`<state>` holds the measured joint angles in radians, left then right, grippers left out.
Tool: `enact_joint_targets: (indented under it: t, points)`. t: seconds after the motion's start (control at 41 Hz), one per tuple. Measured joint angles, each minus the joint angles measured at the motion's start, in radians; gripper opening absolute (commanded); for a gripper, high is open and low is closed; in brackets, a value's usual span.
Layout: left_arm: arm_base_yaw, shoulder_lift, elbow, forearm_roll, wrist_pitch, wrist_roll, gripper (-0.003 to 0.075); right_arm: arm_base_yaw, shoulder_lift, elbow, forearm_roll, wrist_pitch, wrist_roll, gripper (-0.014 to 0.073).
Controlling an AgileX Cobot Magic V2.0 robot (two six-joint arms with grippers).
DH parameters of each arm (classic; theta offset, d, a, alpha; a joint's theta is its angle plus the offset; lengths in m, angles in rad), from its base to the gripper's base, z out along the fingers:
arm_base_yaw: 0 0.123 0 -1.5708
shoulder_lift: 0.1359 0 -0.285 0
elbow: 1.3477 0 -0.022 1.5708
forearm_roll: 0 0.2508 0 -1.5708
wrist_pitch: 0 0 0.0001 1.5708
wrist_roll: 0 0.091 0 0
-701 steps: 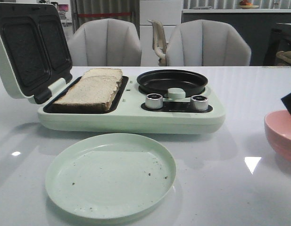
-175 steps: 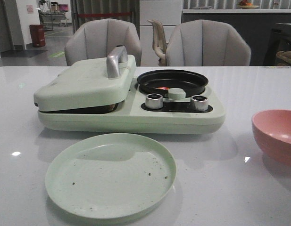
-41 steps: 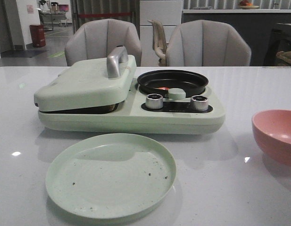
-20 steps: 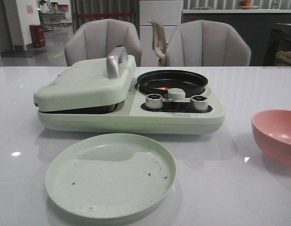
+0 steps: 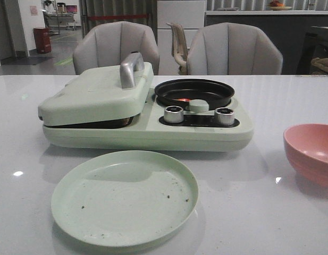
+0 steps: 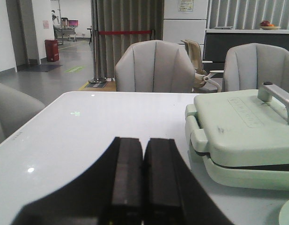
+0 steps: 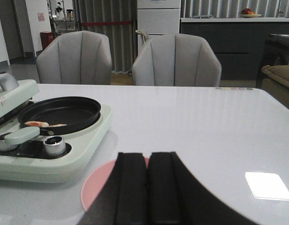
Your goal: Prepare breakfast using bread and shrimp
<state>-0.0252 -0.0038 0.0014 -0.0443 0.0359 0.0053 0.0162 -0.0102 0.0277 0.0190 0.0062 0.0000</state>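
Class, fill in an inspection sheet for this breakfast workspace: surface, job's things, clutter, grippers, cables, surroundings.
Surface: white glossy table, crumbs on the green plate.
Job's things: shrimp lies in the black pan; bread hidden, sandwich maker lid is down.
Clutter: pink bowl at the table's right.
Grippers: left gripper shut, empty; right gripper shut, empty, above the bowl.
Cables: nothing seen.
Surroundings: grey chairs behind the table.

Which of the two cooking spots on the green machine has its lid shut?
The sandwich press on the robot's left, closed under its lid with the silver handle. The round black pan beside it has no lid, and the shrimp lies in it.
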Motion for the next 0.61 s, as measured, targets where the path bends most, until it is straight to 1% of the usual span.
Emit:
enact_joint_targets:
  t: [0.195,0.391,0.61]
  points:
    - [0.0,0.0,0.0,0.0,0.0,0.0,0.0101,-0.005,0.0,0.0,0.0,-0.02,0.0,0.0036]
    - [0.0,0.0,0.0,0.0,0.0,0.0,0.0101,-0.037,0.0,0.0,0.0,-0.021,0.0,0.0036]
    - [0.0,0.0,0.0,0.0,0.0,0.0,0.0101,-0.037,0.0,0.0,0.0,-0.021,0.0,0.0036]
